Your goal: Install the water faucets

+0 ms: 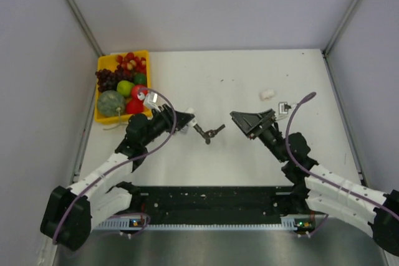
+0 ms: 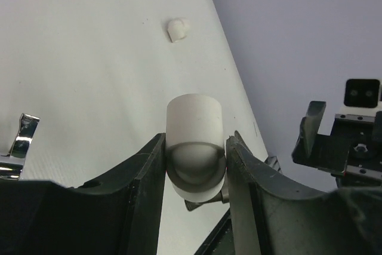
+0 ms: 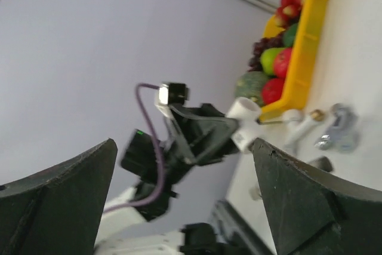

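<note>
Black fingers (image 2: 146, 177) of the left gripper (image 2: 195, 147), low in its wrist view, are partly closed, clamping a white plastic cylindrical fitting (image 2: 193, 111). The right gripper (image 3: 184, 146) gapes wide, holding nothing. A dark grey metal faucet with lever handle (image 1: 209, 133) is held mid-frame in the top view above the white table (image 1: 249, 73), between both grippers; a small white plastic fitting (image 1: 267, 94) sits upper right of it.

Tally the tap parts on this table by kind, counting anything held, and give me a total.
Dark grey faucet: 1
Silvery faucet: 1
White-bodied faucet: 1
White fittings: 2, one held in the left gripper, one lying loose
Total: 5
</note>
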